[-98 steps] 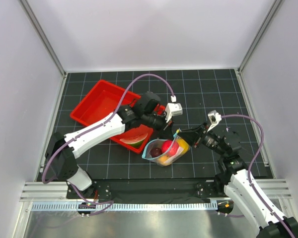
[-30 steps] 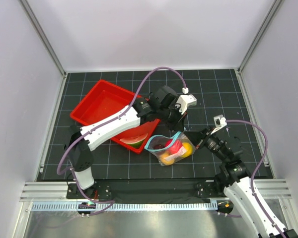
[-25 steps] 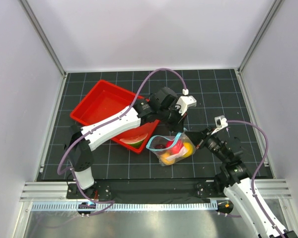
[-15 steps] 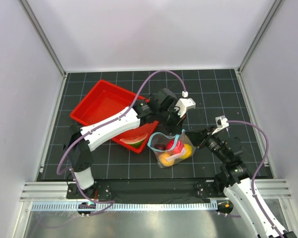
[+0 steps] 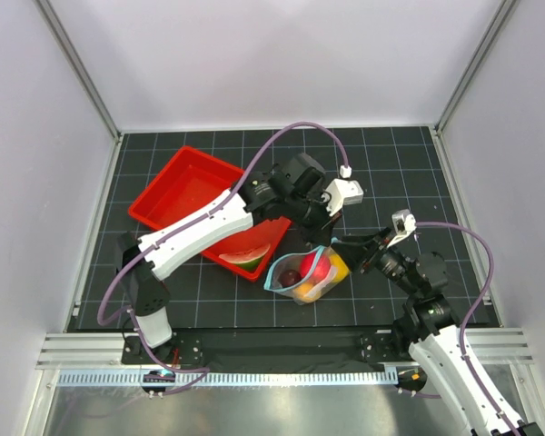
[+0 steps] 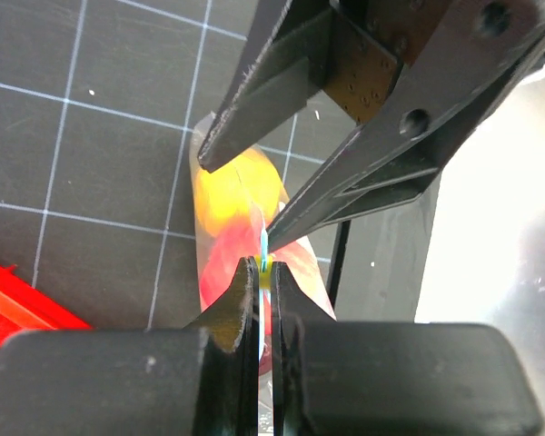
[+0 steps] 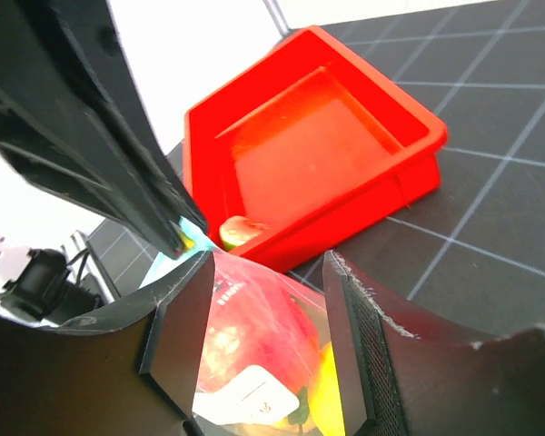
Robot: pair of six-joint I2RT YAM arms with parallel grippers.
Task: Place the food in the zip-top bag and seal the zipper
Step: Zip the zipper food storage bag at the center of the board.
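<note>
Clearly I'm not done filling: off to the left of my left gripper (image 6: 263, 266), the red plastic tray (image 5: 177, 186) holds the green-rinded watermelon wedge (image 5: 245, 258). That gripper pinches the thin teal-blue zipper strip (image 6: 264, 243) of the small crinkly clear zip-top bag (image 5: 304, 277) beneath it, which holds a red apple (image 7: 254, 318), a yellow lemon (image 6: 236, 186) and a dark round fruit (image 5: 291, 275). My right gripper (image 7: 268, 272) stands spread about the bag's right end. Next, I judge, the wedge needs a held-open mouth.

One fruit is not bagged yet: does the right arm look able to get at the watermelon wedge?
Probably not directly: the zip-top bag, held by the left gripper, blocks the watermelon wedge.
</note>
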